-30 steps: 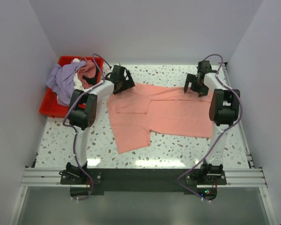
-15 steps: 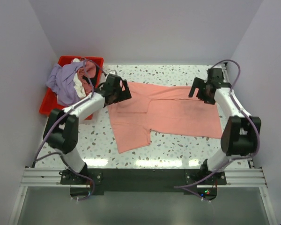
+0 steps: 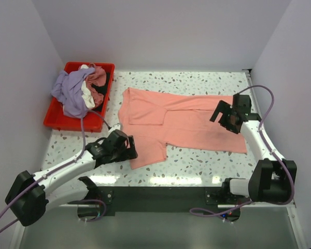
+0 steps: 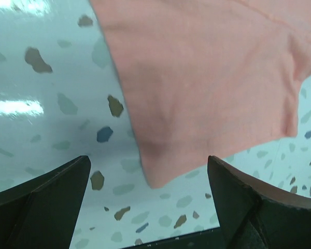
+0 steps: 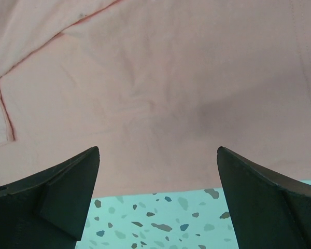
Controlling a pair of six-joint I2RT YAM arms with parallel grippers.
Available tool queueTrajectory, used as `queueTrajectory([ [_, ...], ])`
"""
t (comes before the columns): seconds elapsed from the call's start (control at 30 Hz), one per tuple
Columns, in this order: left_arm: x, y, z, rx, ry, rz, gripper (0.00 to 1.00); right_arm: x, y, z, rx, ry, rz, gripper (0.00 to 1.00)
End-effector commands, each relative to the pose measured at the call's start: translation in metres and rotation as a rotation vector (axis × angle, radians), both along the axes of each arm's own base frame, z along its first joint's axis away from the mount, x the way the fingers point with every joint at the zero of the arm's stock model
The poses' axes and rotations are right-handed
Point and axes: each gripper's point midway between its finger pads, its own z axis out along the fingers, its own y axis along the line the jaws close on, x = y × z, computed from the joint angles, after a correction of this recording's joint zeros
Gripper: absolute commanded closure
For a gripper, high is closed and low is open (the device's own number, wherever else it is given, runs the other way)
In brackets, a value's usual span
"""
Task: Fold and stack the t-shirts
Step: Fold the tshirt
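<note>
Fingers, left arm: left fingers (image 3: 127, 149) spread wide and empty, held low over the desk (image 3: 197, 162) at the near-left flap of the salmon-pink t-shirt (image 3: 186, 122). In the wrist view the left fingers (image 4: 41, 199) frame the rounded near corner of that cloth (image 4: 207, 78), with speckled desk (image 4: 41, 78) showing to the left and below. This looks like a line-up for pinching that corner. Fingers, right arm: right fingers (image 3: 224, 115) also fully apart and holding nothing, poised above the garment's right end. From the right wrist, the right fingers (image 5: 52, 192) bracket the straight near edge of the shirt (image 5: 155, 78), and a stitched seam shows at the right of that view. Item one, the salmon-pink t-shirt, lies spread flat across the middle of the desk, not yet folded small. One panel on its far left side appears doubled over. The arms at opposite ends suggest a two-point grasp to carry a fold across. Items two to four, a lavender tee (image 3: 67, 91), white tee (image 3: 86, 97) and dusty-rose tee (image 3: 97, 78), sit heaped in the red bin (image 3: 67, 123) at the far left corner. The lavender one drapes over the bin's rim, and all three await their turn. No stack is started.
</note>
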Motion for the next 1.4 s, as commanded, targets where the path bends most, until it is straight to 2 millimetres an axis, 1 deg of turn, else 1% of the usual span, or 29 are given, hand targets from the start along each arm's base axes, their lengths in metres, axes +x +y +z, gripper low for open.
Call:
queueTrajectory([
  [0.0, -0.025, -0.02, -0.003, -0.109, 0.052, -0.024, 0.0, 0.001, -0.004, 0.014, -0.009, -0.059, -0.026, 0.01],
  [0.1, -0.039, -0.024, -0.014, -0.09, 0.095, -0.053, 0.04, -0.003, -0.011, 0.013, -0.04, -0.052, -0.045, 0.01],
  [0.2, -0.044, -0.023, -0.023, -0.041, 0.133, -0.059, 0.18, -0.005, -0.012, 0.014, -0.048, -0.061, -0.046, 0.01],
  [0.27, -0.048, -0.027, -0.026, -0.039, 0.145, -0.079, 0.24, -0.006, -0.013, 0.014, -0.056, -0.064, -0.049, 0.01],
  [0.3, -0.048, -0.031, -0.026, -0.048, 0.142, -0.094, 0.28, -0.007, -0.015, 0.014, -0.061, -0.061, -0.056, 0.01],
  [0.37, -0.052, -0.034, -0.031, -0.044, 0.16, -0.116, 0.32, -0.009, -0.018, 0.012, -0.077, -0.049, -0.069, 0.01],
  [0.4, -0.052, -0.037, -0.032, -0.05, 0.159, -0.136, 0.37, -0.009, -0.019, 0.012, -0.079, -0.048, -0.071, 0.01],
  [0.47, -0.056, -0.037, -0.039, -0.045, 0.183, -0.152, 0.41, -0.01, -0.019, 0.01, -0.082, -0.043, -0.072, 0.01],
  [0.5, -0.056, -0.038, -0.041, -0.043, 0.181, -0.161, 0.46, -0.01, -0.019, 0.009, -0.08, -0.043, -0.074, 0.01],
  [0.57, -0.055, -0.038, -0.045, -0.028, 0.195, -0.164, 0.51, -0.012, -0.021, 0.008, -0.087, -0.037, -0.08, 0.01],
  [0.6, -0.056, -0.039, -0.045, -0.023, 0.198, -0.171, 0.57, -0.012, -0.022, 0.01, -0.09, -0.04, -0.086, 0.01],
  [0.67, -0.055, -0.039, -0.046, -0.017, 0.201, -0.175, 0.63, -0.015, -0.026, 0.008, -0.106, -0.037, -0.11, 0.01],
  [0.7, -0.054, -0.039, -0.046, -0.015, 0.198, -0.178, 0.71, -0.017, -0.027, 0.007, -0.11, -0.033, -0.121, 0.01],
  [0.77, -0.053, -0.039, -0.047, -0.007, 0.192, -0.176, 0.81, -0.021, -0.032, 0.007, -0.124, -0.035, -0.152, 0.01],
  [0.8, -0.052, -0.04, -0.046, -0.006, 0.189, -0.183, 0.96, -0.023, -0.034, 0.006, -0.128, -0.033, -0.164, 0.01],
  [0.83, -0.051, -0.041, -0.045, -0.009, 0.186, -0.191, 1.0, -0.026, -0.036, 0.005, -0.135, -0.03, -0.175, 0.01],
  [0.87, -0.051, -0.043, -0.044, -0.015, 0.182, -0.197, 1.0, -0.027, -0.037, 0.004, -0.14, -0.027, -0.18, 0.01],
  [0.93, -0.047, -0.047, -0.039, -0.02, 0.167, -0.211, 1.0, -0.036, -0.044, 0.0, -0.172, 0.006, -0.21, 0.01],
  [1.0, -0.044, -0.051, -0.034, -0.028, 0.151, -0.234, 1.0, -0.048, -0.056, -0.004, -0.198, 0.042, -0.265, 0.01],
  [1.03, -0.04, -0.056, -0.028, -0.043, 0.137, -0.247, 1.0, -0.054, -0.058, -0.01, -0.195, 0.061, -0.277, 0.01],
  [1.07, -0.038, -0.061, -0.023, -0.054, 0.126, -0.264, 1.0, -0.062, -0.064, -0.017, -0.17, 0.077, -0.309, 0.01],
  [1.13, -0.035, -0.066, -0.016, -0.062, 0.112, -0.286, 1.0, -0.071, -0.07, -0.025, -0.123, 0.087, -0.346, 0.01],
  [1.17, -0.033, -0.067, -0.013, -0.061, 0.104, -0.291, 1.0, -0.077, -0.082, -0.027, -0.094, 0.084, -0.4, 0.01],
  [1.2, -0.032, -0.067, -0.01, -0.054, 0.095, -0.307, 1.0, -0.076, -0.086, -0.029, -0.066, 0.068, -0.426, 0.01],
  [1.23, -0.028, -0.072, -0.003, -0.063, 0.077, -0.316, 1.0, -0.083, -0.083, -0.041, -0.012, 0.088, -0.428, 0.01],
  [1.27, -0.026, -0.072, 0.0, -0.059, 0.07, -0.318, 1.0, -0.088, -0.092, -0.045, 0.006, 0.093, -0.472, 0.01],
  [1.3, -0.022, -0.075, 0.007, -0.067, 0.051, -0.329, 1.0, -0.093, -0.094, -0.055, 0.015, 0.116, -0.489, 0.01],
  [1.37, -0.017, -0.079, 0.016, -0.077, 0.022, -0.335, 1.0, -0.1, -0.103, -0.062, 0.031, 0.139, -0.539, 0.01],
])
